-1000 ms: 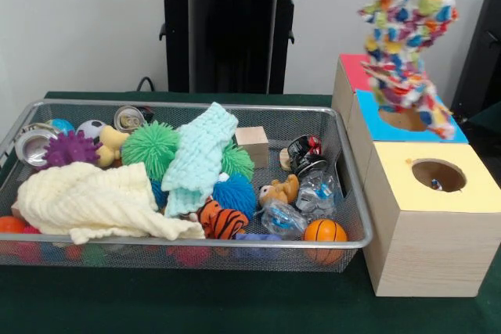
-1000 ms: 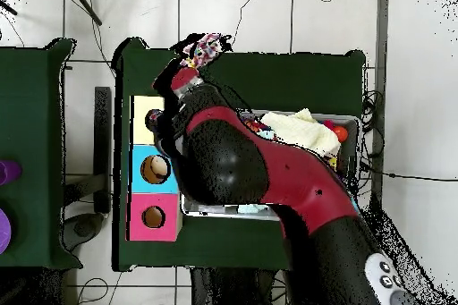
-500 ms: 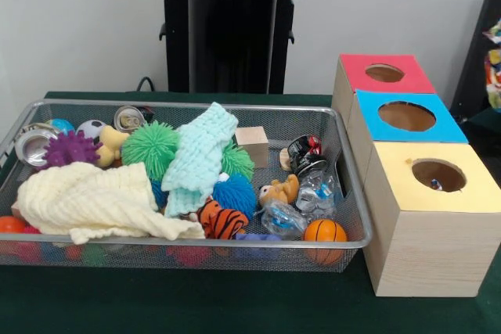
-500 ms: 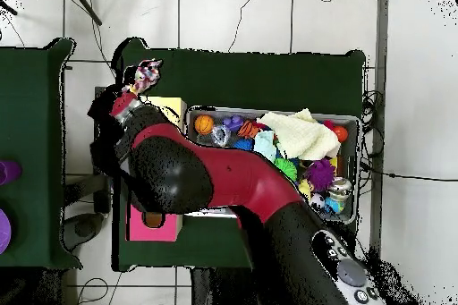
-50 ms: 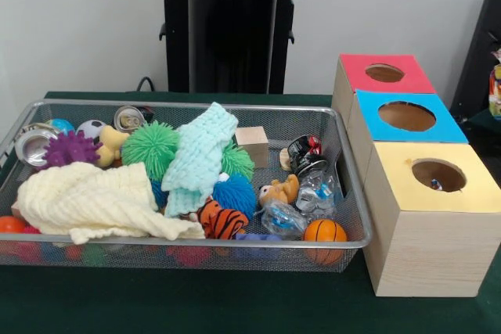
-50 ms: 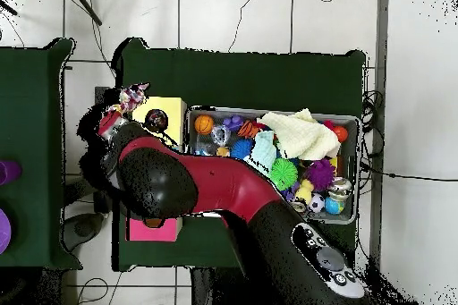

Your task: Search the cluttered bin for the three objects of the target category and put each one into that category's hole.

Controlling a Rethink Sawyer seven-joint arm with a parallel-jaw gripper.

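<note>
**Arm swung out past the yellow box, carrying a multicoloured cloth**

You are looking at a wire mesh bin (image 5: 344, 193) on a green table (image 5: 235, 303), with three wooden boxes in a row just beside it. The yellow-topped box (image 5: 470, 193) stands closest to the bin's front corner, the blue-topped box (image 5: 368, 111) sits behind it, and the red-topped box (image 5: 356, 72) behind that. Each has a round hole in its top.

Inside the bin, taking the pale yellow cloth (image 5: 86, 197) as your landmark: a mint green cloth (image 5: 200, 154) lies draped just beside it, over a green spiky ball (image 5: 149, 146). A purple spiky ball (image 5: 70, 148) sits just behind the yellow cloth. A tiger plush (image 5: 221, 220) touches the yellow cloth's trailing edge, and a blue spiky ball (image 5: 235, 193) is beside that. An orange basketball (image 5: 324, 231) rests well away, in the bin corner nearest the yellow-topped box, by some crumpled clear plastic (image 5: 317, 189).

From overhead, the red and black arm (image 6: 206, 185) covers the blue-topped box and reaches beyond the yellow-topped box, away from the bin. The gripper (image 6: 123, 109) is there, at the table's edge, with a multicoloured cloth (image 6: 134, 97) bunched at its tip. Its fingers are closed on the cloth. In the front view, only a sliver of that cloth shows at the frame edge.
</note>
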